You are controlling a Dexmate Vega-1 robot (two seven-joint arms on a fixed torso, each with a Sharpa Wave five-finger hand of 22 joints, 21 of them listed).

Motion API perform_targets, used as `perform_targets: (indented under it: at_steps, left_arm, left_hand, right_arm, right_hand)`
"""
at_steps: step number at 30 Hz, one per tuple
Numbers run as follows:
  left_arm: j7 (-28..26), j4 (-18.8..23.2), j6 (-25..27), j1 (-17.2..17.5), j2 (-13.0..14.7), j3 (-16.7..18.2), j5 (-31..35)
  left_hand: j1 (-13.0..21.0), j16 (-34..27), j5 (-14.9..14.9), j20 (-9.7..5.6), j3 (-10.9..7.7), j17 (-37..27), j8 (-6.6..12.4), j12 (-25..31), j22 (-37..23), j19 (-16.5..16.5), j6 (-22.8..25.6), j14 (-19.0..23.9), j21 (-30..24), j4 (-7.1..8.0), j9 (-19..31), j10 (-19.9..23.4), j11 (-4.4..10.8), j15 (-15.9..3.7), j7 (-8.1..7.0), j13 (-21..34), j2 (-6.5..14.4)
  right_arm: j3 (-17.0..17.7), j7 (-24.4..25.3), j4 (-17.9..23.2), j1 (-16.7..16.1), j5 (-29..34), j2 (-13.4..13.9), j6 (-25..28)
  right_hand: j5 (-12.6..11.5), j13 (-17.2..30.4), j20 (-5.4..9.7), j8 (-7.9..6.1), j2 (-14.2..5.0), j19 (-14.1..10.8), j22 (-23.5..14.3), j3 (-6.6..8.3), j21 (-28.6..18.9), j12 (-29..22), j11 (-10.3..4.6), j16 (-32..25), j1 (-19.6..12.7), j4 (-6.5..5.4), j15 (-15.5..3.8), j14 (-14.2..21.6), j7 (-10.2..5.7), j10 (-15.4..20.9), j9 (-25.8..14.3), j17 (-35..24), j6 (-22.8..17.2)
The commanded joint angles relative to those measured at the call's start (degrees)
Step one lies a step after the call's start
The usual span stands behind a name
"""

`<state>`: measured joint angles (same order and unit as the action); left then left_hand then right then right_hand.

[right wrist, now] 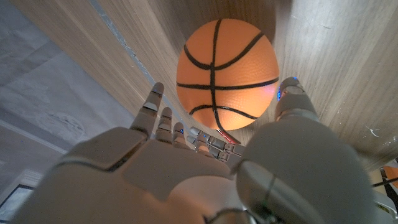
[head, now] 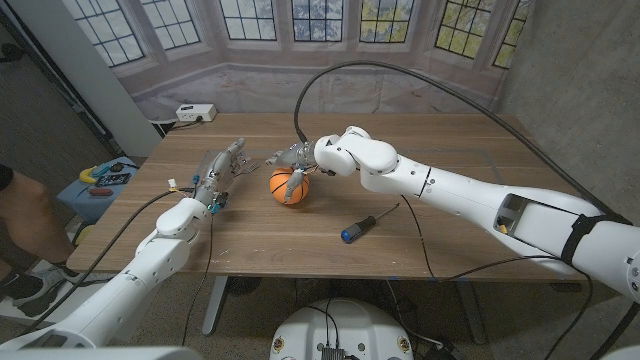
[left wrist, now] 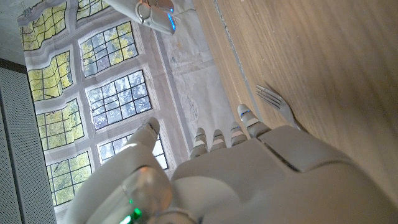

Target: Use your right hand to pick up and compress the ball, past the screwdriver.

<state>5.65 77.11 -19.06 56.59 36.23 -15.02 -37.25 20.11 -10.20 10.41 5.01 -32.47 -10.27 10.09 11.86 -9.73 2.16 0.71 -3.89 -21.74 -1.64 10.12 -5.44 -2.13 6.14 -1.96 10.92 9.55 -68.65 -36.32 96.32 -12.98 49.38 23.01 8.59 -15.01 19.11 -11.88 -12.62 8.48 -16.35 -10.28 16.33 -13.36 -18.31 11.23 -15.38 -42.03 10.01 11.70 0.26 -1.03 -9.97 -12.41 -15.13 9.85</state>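
The ball (head: 288,186) is orange, crossed by thin black seam lines like a basketball's, plainest in the right wrist view (right wrist: 227,73). The screwdriver (head: 369,223) has a black handle with a blue end and a dark metal shaft. The surface (head: 450,210) is brown wood with a fine lengthwise grain. The right robot hand (head: 292,160) is pale grey-white, and the left robot hand (head: 222,170) likewise. A silver fork (left wrist: 278,104) gleams on the wood.

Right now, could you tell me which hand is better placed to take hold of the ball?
The right hand. It hangs just over the orange ball, fingers apart around it, beyond the screwdriver. The left hand stands apart to the ball's side, beside a fork, holding nothing.
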Motion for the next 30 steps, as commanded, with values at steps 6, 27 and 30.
perform_targets:
  at_steps: [6,27,30]
  left_arm:
    - [-0.8,0.9,0.6,0.4,-0.1,-0.3,0.2]
    - [0.2,0.3,0.9,0.0,-0.4,-0.7,-0.2]
    - [0.3,0.2,0.9,0.0,-0.4,-0.7,-0.3]
  left_hand:
    - [-0.7,-0.5,0.1,0.25,-0.1,-0.1,0.45,0.2,-0.2,0.4,0.1,0.4,0.4,0.42,0.2,0.0,0.3,0.16,-0.92,0.2,0.0]
    - [-1.3,-0.4,0.1,0.26,-0.03,0.1,0.42,0.2,-0.2,0.8,0.0,0.6,0.8,0.46,0.2,0.1,0.49,0.14,-1.23,0.1,-0.4]
    - [-1.4,-0.4,0.1,0.25,-0.05,0.1,0.4,0.2,-0.2,0.9,0.0,0.6,0.9,0.5,0.2,0.1,0.49,0.14,-1.35,0.1,-0.4]
  right_arm:
    - [0.2,0.6,-1.8,-1.0,0.9,-1.0,-2.0]
    - [-0.5,4.1,-5.8,-0.9,1.3,-2.0,-3.9]
    - [-0.6,5.0,-6.1,-1.1,1.5,-2.1,-4.0]
  right_hand:
    - [0.7,2.4,-0.03,-0.89,0.24,-1.7,-0.3,1.14,-0.3,-2.6,0.13,-0.8,-1.8,-0.09,0.12,2.2,0.93,1.5,-0.5,-1.4,3.1]
    - [1.7,8.4,0.43,-3.2,0.72,-4.4,-0.4,2.72,-0.3,-9.1,-3.77,-1.9,-4.1,-0.15,-1.68,6.3,1.6,5.2,-1.5,-4.5,-3.6]
    - [1.7,9.2,0.49,-3.44,0.73,-4.8,-0.4,2.92,-0.4,-9.8,-4.35,-2.1,-4.5,-0.11,-1.87,6.8,1.73,5.4,-1.7,-4.8,-4.3]
